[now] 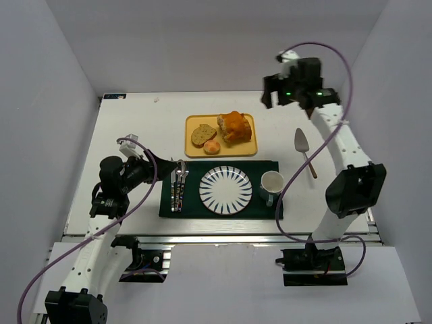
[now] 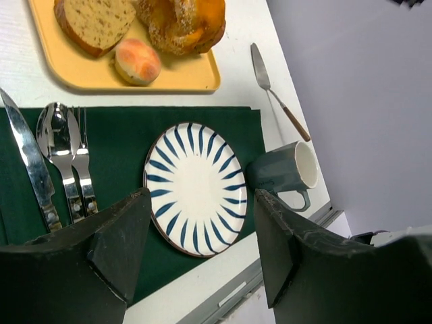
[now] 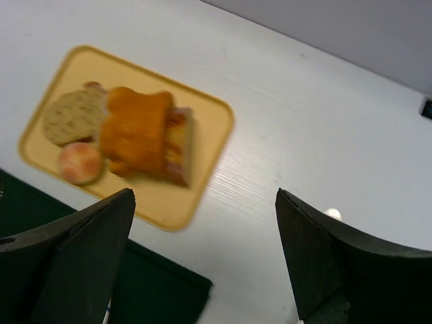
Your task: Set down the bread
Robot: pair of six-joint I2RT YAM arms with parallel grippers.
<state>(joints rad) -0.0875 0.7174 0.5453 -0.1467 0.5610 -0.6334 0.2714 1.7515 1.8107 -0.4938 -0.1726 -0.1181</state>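
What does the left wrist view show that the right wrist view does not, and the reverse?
Only the left wrist: the striped plate, mug, cutlery, server and the open left gripper. Only the right wrist: the whole tray in outline and the open right gripper. Both: the bread, seeded slice and loaf chunk on that tray, and the green mat.

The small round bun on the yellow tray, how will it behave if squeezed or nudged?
Smooth and domed, the bun probably rolls if nudged. It looks like soft bread, so a squeeze may dent it. Smaller than the plate, likely light.
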